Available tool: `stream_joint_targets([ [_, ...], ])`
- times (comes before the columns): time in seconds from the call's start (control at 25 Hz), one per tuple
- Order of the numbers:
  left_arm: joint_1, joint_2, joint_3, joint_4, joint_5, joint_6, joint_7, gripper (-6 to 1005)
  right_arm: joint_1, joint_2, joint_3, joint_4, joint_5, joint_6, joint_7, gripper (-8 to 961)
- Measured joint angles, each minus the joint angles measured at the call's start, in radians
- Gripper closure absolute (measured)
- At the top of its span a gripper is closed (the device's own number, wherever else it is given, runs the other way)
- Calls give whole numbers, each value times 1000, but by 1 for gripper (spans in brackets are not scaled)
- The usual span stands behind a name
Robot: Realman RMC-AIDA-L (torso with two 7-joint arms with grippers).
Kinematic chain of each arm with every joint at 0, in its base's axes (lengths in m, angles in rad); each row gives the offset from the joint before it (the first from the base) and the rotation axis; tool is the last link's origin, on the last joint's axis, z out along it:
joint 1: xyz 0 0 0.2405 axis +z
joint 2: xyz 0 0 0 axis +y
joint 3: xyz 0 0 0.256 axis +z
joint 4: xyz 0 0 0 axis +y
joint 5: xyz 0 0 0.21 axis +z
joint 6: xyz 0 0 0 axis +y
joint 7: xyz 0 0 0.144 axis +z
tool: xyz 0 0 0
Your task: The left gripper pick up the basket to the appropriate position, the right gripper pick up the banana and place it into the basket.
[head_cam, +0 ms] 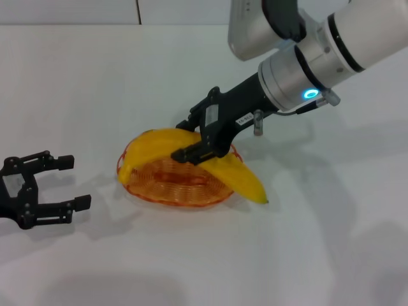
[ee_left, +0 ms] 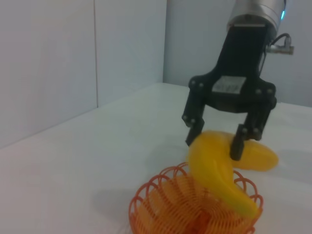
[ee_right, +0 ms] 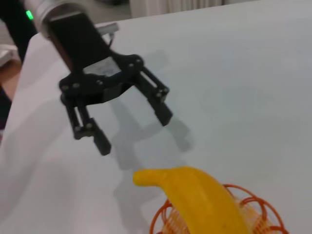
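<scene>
My right claw (head_cam: 193, 138) held the banana (head_cam: 224, 171) above the basket (head_cam: 167, 189), fingers closed on it; next, lower it in.

My left claw (head_cam: 69, 183) sat open, well left of the basket.

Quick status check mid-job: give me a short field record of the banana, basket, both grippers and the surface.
banana: held in the right gripper above the basket, one end past the rim
basket: on the table, not held
right gripper: fingers either side of the banana's middle, over the basket
left gripper: open, empty, apart from the basket on the robot's left
table: white
</scene>
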Motion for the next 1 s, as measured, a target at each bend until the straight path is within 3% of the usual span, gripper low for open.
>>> stream_joint_targets([
  [0.68,-7,-4,0,0,0,0,0,121,6,0,13,33,1,5,14,246],
  [1.0,2,-1,-8,0,0,0,0,122,-21,-3,134,21,3,-51,-12,242],
])
